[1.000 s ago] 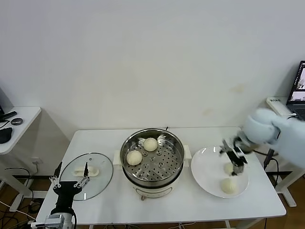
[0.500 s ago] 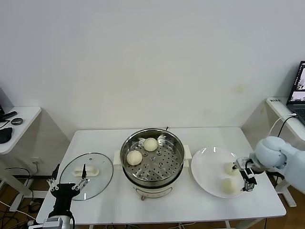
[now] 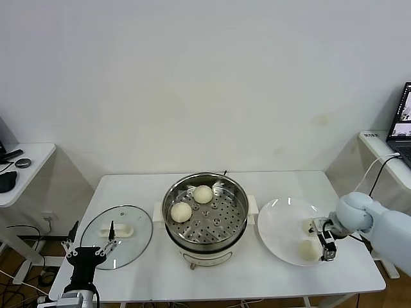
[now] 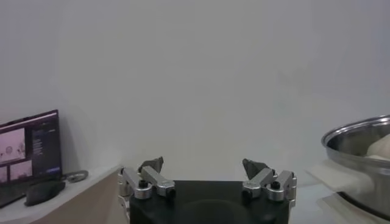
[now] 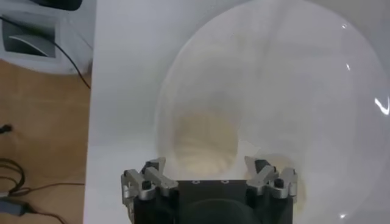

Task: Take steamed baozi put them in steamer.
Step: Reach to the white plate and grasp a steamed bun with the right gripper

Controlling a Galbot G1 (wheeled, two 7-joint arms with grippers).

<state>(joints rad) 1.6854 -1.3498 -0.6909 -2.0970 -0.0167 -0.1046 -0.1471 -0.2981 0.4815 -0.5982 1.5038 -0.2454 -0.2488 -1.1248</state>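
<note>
The steamer [image 3: 205,217] stands mid-table with two steamed baozi [image 3: 203,194] [image 3: 181,211] on its perforated tray. A third baozi [image 3: 308,251] lies on the white plate [image 3: 281,226] to the right, and another [image 3: 313,225] is partly hidden behind my right gripper [image 3: 326,240]. That gripper is low over the plate's right edge and open. In the right wrist view a baozi [image 5: 204,143] lies just ahead of the gripper [image 5: 210,167], between its spread jaws and apart from both. My left gripper [image 3: 87,248] hangs open and empty at the table's front left; its wrist view catches the steamer's rim [image 4: 359,137].
A round glass lid [image 3: 119,234] with a white handle lies left of the steamer, close to the left gripper. A side table [image 3: 19,170] stands at the far left and a laptop [image 3: 403,115] at the far right. The floor shows beyond the table edge [image 5: 91,122].
My right arm came down from above the plate to its right edge, staying open. The left gripper shifted slightly; the baozi in the steamer did not move.
</note>
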